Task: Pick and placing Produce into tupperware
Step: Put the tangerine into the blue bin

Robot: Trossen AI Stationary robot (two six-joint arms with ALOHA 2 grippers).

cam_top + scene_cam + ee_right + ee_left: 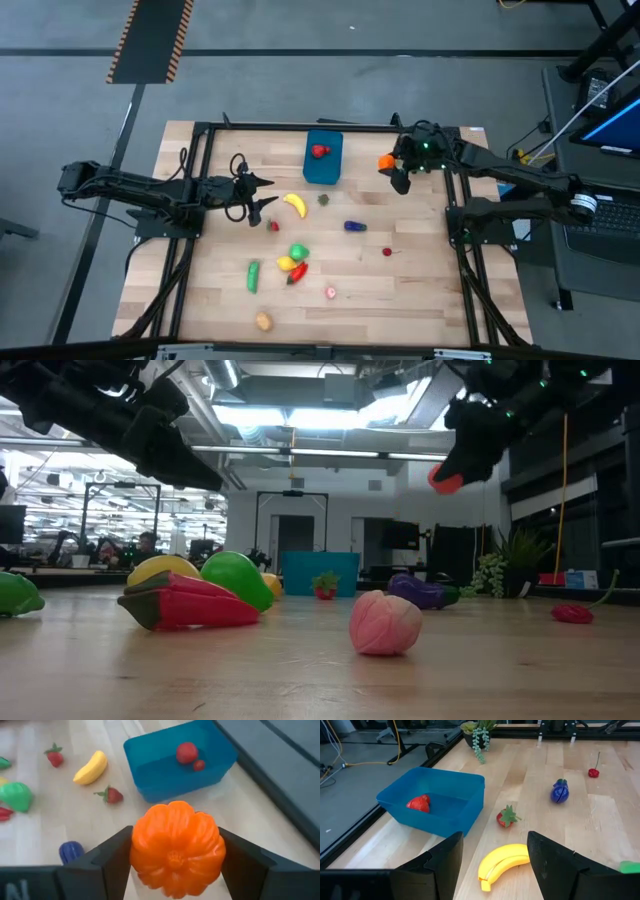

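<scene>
While the right tool point(175, 855) clamps the orange point(176, 849), it hangs beside the tub point(323, 158).
The tub holds a red fruit point(320, 152); the left tool point(262, 195), fingers apart, is near the banana point(294, 205) on the bench point(400, 300).

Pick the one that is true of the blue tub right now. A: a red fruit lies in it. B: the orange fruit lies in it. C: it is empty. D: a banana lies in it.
A: a red fruit lies inside the blue tub, while the banana lies on the table and the right gripper holds the orange fruit in the air.
</scene>
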